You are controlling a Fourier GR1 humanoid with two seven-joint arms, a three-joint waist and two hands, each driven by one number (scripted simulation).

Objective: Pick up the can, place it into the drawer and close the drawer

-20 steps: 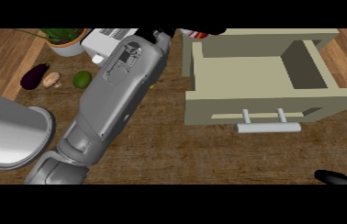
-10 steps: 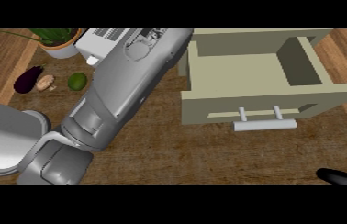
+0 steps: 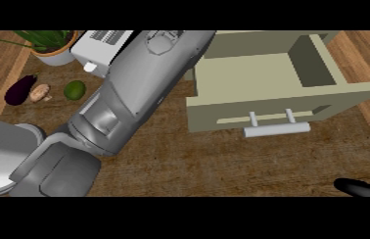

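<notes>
Left forearm (image 3: 137, 91) crosses beside open drawer (image 3: 260, 103), partly hiding toaster (image 3: 101, 49).

White toaster (image 3: 101, 49) at the top left, potted green plant (image 3: 51, 44) just left of the toaster, green avocado (image 3: 74, 90) below the toaster, small brown mushroom (image 3: 39, 91) left of the avocado, dark purple eggplant (image 3: 20, 89) beside the mushroom, farther from the toaster

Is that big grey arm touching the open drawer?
Cannot tell. In the head view, the left forearm overlaps the drawer's left edge, but it may simply pass above it.
</notes>
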